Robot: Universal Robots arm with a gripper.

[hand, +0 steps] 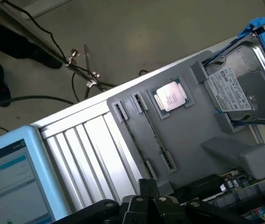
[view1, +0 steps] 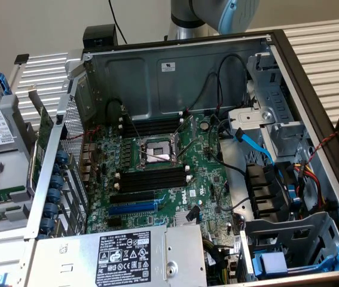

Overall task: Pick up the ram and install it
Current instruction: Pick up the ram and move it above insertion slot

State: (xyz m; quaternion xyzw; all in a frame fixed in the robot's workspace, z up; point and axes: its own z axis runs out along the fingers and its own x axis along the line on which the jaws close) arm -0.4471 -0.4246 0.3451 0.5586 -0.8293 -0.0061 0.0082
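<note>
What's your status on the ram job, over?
Gripper shut, empty, facing the gray tray. Ram sits in that tray, not picked up. Black memory sockets on the motherboard bare.

An off-arm camera looks steeply down into the open computer case (view1: 175, 72) from close by. The camera on my wrist, behind my hand (hand: 147, 193), views the grey tray (hand: 193, 130) obliquely. Both views share its hard drive (hand: 244, 88), at the exterior view's left edge.

You see an open computer case (view1: 157, 78) with a green motherboard (view1: 175, 194), a processor socket (view1: 157, 150), a blue expansion slot (view1: 132, 208) and a labelled power supply (view1: 97, 251). Your gray tray (hand: 193, 135) carries a hard drive (hand: 244, 88) and a processor chip (hand: 170, 97).
</note>
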